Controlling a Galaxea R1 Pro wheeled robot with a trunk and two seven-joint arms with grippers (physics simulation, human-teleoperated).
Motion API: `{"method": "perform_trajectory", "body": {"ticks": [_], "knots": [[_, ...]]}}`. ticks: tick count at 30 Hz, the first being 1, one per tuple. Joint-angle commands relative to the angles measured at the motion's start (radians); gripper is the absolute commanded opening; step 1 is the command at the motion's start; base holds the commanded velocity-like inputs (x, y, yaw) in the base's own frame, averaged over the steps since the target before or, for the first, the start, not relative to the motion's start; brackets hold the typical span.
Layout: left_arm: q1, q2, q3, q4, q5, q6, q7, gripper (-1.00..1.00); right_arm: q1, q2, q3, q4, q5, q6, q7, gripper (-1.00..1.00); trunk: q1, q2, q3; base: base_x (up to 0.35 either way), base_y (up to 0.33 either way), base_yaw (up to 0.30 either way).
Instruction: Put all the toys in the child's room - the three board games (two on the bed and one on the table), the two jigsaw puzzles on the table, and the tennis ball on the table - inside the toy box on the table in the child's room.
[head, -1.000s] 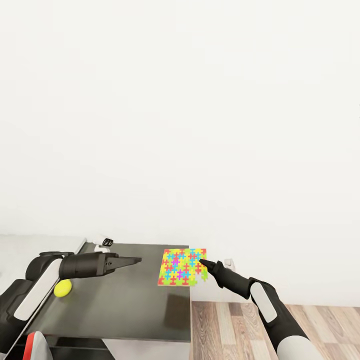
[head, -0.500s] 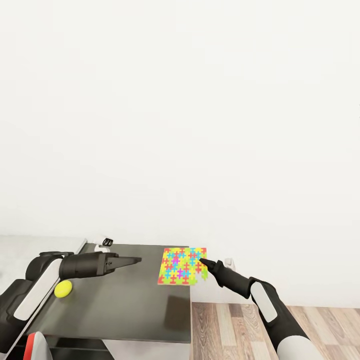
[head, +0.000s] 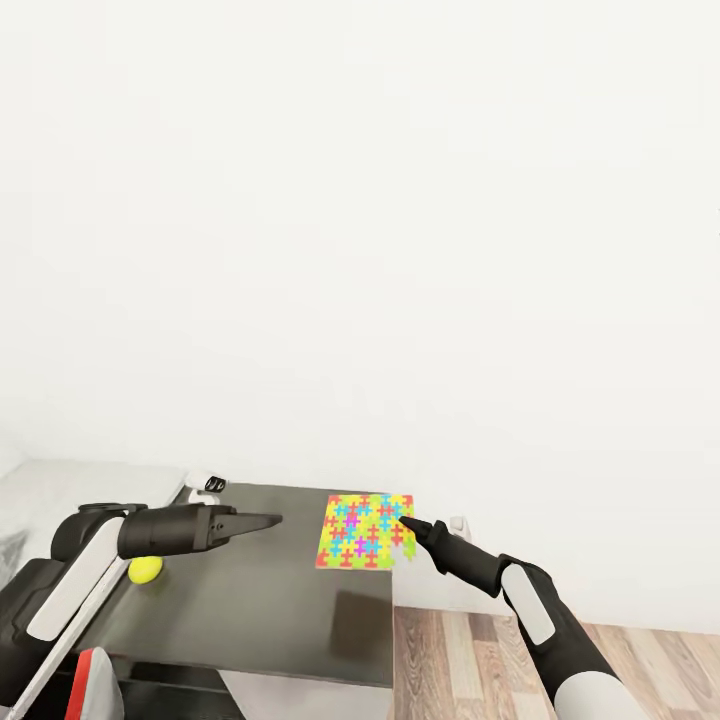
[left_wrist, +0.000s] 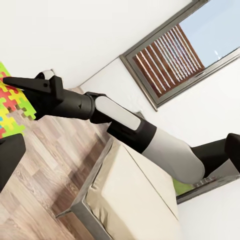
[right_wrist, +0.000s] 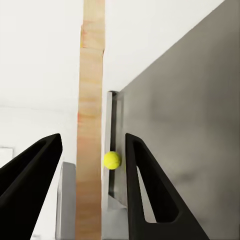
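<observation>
One jigsaw puzzle (head: 365, 532) is held up above the far right corner of my dark counter (head: 250, 620), overhanging its edge. My right hand (head: 404, 522) holds it, fingers closed; my left hand (head: 275, 520) looks pinched closed, empty. Tennis ball (head: 146, 570) sits by the left arm.

The head camera shifts between the earlier pictures and now, so the whole scene slides a little: the dark surface (head: 250, 610) shows more of its far left corner, a pale grey stretch opens at the left edge, and the wood floor (head: 480, 660) sits lower in the picture. Against this the tennis ball (head: 146, 569) now appears closer to the left arm, partly tucked behind it, where before it lay clear below the arm.
</observation>
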Motion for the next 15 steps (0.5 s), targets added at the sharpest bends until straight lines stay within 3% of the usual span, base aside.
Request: {"method": "perform_trajectory", "body": {"ticks": [1, 15], "knots": [[-0.002, 0.001, -0.002, 0.000, 0.002, 0.004, -0.001, 1.00, -0.001, 0.001, -0.004, -0.001, 0.000, 0.007, 0.002, -1.00, 0.001, -0.002, -0.002, 0.000, 0.000, 0.273], [-0.002, 0.000, -0.007, 0.001, 0.000, 0.004, -0.001, 1.00, -0.001, 0.001, -0.005, -0.001, 0.001, 0.006, 0.003, -1.00, 0.001, -0.002, -0.002, 0.000, 0.000, 0.265]]}}
